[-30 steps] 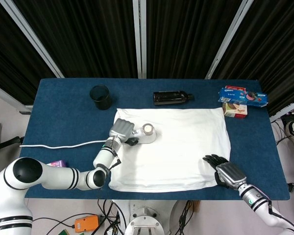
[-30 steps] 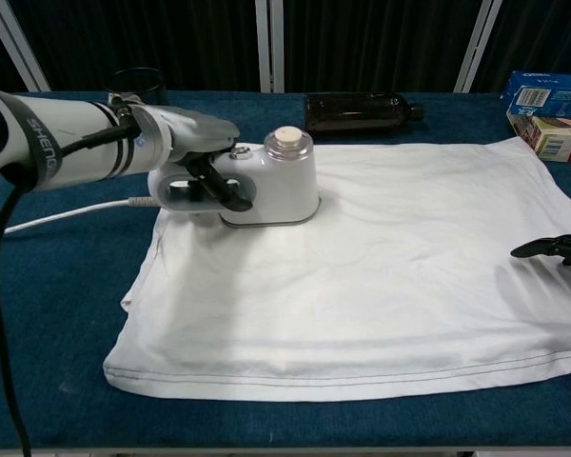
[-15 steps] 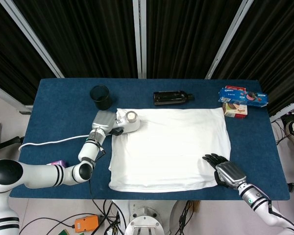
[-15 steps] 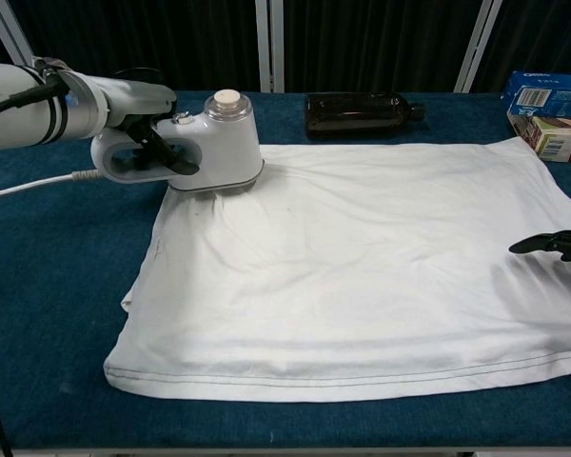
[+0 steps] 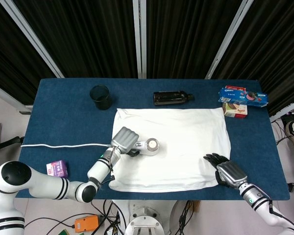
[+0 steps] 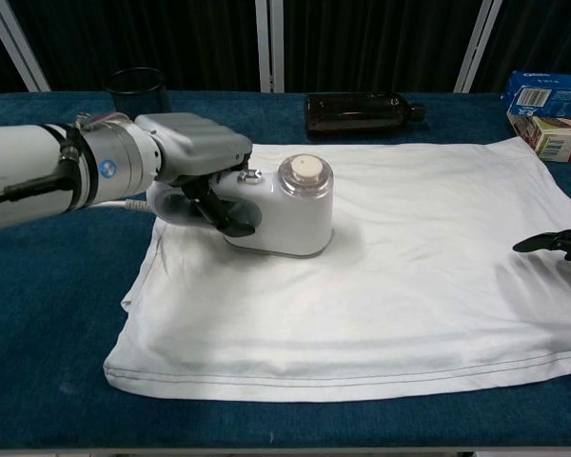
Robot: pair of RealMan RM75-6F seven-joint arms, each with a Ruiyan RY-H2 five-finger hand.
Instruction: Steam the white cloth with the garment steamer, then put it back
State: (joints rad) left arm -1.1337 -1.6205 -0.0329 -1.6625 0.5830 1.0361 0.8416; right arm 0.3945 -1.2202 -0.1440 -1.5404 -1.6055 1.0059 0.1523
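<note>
My left hand [image 6: 195, 157] holds the garment steamer [image 6: 281, 205] by its handle, flat on the left part of the white cloth [image 6: 400, 276], and my right hand [image 5: 224, 170] rests on the cloth's right edge, holding nothing, fingers lying flat.

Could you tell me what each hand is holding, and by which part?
Left hand grips the garment steamer by its handle; right hand holds nothing, resting on the white cloth.
</note>
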